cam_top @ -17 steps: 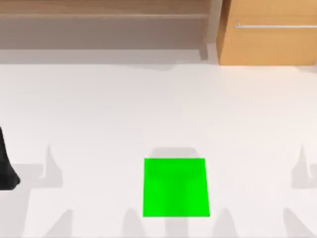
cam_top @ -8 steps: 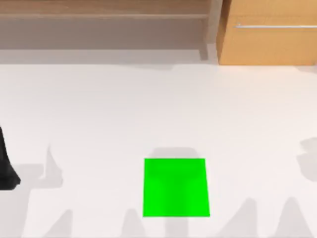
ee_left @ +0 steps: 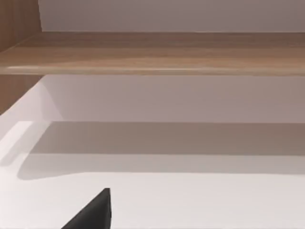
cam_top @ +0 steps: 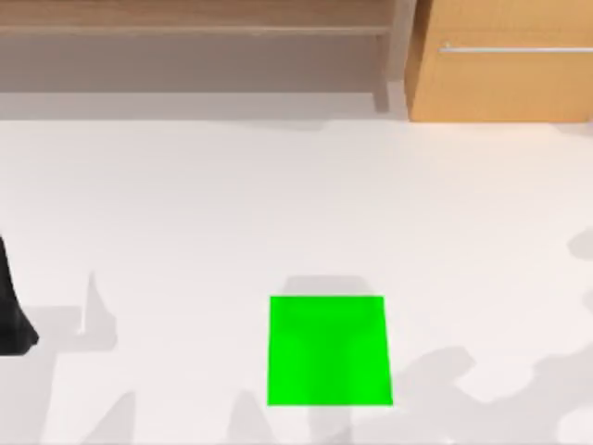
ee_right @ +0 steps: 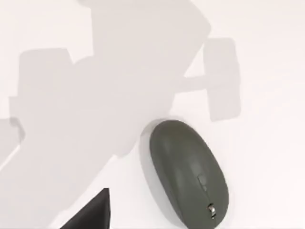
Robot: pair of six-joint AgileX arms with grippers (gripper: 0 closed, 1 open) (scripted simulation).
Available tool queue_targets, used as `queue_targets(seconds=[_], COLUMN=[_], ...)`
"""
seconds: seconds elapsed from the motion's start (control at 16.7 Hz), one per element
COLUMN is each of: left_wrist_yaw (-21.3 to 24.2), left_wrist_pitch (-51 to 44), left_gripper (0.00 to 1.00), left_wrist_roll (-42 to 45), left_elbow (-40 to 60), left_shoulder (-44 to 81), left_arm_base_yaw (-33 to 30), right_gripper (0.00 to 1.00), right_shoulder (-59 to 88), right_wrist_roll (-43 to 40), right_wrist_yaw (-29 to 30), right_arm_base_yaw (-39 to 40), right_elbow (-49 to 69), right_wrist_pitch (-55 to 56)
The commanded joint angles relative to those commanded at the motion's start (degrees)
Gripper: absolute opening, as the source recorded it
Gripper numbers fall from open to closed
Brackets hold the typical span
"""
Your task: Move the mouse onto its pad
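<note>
From above, the pad (cam_top: 329, 350) lies flat near the table's (cam_top: 278, 213) front edge, bare white room all round it; the left arm (cam_top: 13, 311) sits at the left edge. The left wrist view faces a wooden shelf (ee_left: 157, 52). The right wrist view looks down on the mouse (ee_right: 188, 171), alone on the table, unmarked. Neither gripper's opening can be told.

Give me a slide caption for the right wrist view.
Grey mouse lying on the white table, arm shadows falling across the surface beside it.
</note>
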Motion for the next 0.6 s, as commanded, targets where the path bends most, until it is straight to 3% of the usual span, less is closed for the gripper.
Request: queue_targets(seconds=[0.6], left_wrist_yaw=[0.0], left_wrist_pitch=[0.0], left_gripper=[1.0], left_wrist_roll=[0.0], left_elbow=[0.0], left_shoulder=[0.0], left_arm_base_yaw=[0.0], right_gripper=[1.0], right_shoulder=[36.42], right_wrist_roll=[-25.37], right_wrist_yaw=[0.09], right_arm_base_yaw=[-6.84], right_elbow=[25.8], right_wrist_pitch=[-21.92])
